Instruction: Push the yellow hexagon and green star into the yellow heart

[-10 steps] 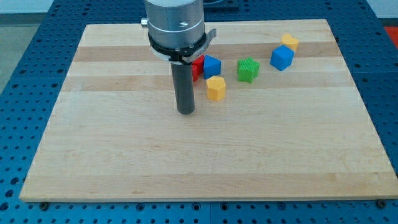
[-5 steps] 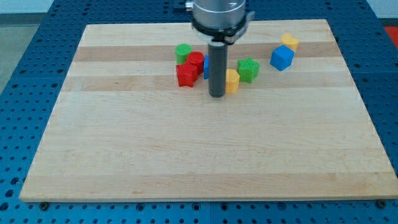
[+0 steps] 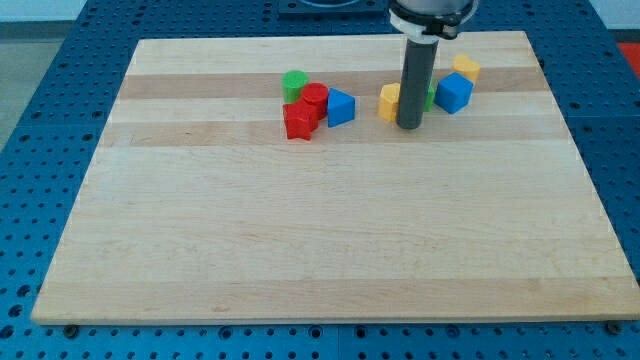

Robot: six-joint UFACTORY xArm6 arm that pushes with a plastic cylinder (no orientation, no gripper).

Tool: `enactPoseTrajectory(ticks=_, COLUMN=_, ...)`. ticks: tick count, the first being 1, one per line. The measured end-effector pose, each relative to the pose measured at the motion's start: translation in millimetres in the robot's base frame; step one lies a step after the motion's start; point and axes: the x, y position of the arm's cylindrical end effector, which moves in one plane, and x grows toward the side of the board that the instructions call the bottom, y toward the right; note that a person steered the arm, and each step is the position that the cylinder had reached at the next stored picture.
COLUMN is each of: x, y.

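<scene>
My tip [image 3: 409, 124] holds nothing and sits right beside the yellow hexagon [image 3: 388, 101], hiding most of the green star [image 3: 430, 97], so a push could bump the blue cube [image 3: 453, 92] instead of reaching the yellow heart [image 3: 465, 68].

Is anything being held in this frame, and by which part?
Nothing is held. My tip only pushes; it stands just right of the yellow hexagon, with the green star mostly hidden behind the rod.
</scene>
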Motion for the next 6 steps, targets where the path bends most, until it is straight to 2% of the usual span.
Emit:
enactPoseTrajectory(ticks=1, x=-6.7, y=-18.2)
enactPoseTrajectory(ticks=2, x=18.2, y=-48.5)
enactPoseTrajectory(ticks=3, x=13.1, y=-61.7)
enactPoseTrajectory(ticks=4, x=-22.1, y=-59.5)
enactPoseTrajectory(ticks=6, x=-22.1, y=-12.8)
